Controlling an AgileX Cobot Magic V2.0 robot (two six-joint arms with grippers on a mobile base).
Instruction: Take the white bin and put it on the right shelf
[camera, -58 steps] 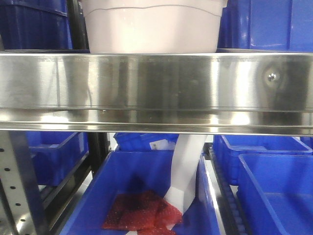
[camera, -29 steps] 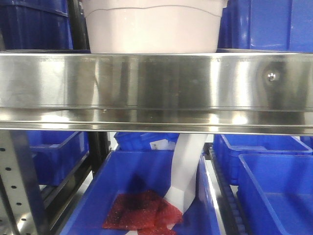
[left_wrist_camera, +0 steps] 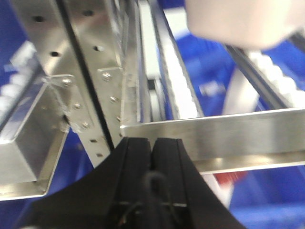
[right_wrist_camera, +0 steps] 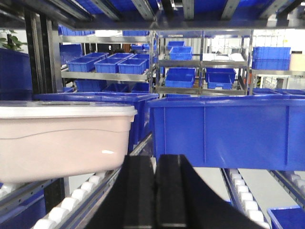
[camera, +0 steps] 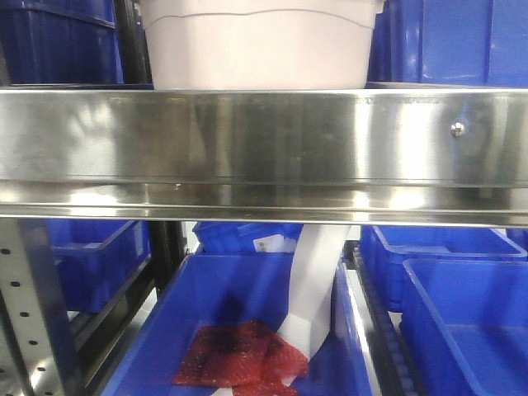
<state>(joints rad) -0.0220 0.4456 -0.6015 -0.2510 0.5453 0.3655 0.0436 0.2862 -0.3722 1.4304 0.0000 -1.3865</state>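
While white bin [right_wrist_camera: 64,138] sits on roller rails up-left of right gripper [right_wrist_camera: 155,191], both pincers pressed together, empty. Left gripper [left_wrist_camera: 152,157] points at right shelf [left_wrist_camera: 214,133] rail, bin above-right. Risk: closed jaws shove bin along rollers; rail collision.

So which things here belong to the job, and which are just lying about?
Job:
- white bin
- right shelf, where the bin sits
- left pincer and right pincer, both shut, empty

Lying about:
- blue bins
- red bags in a lower bin
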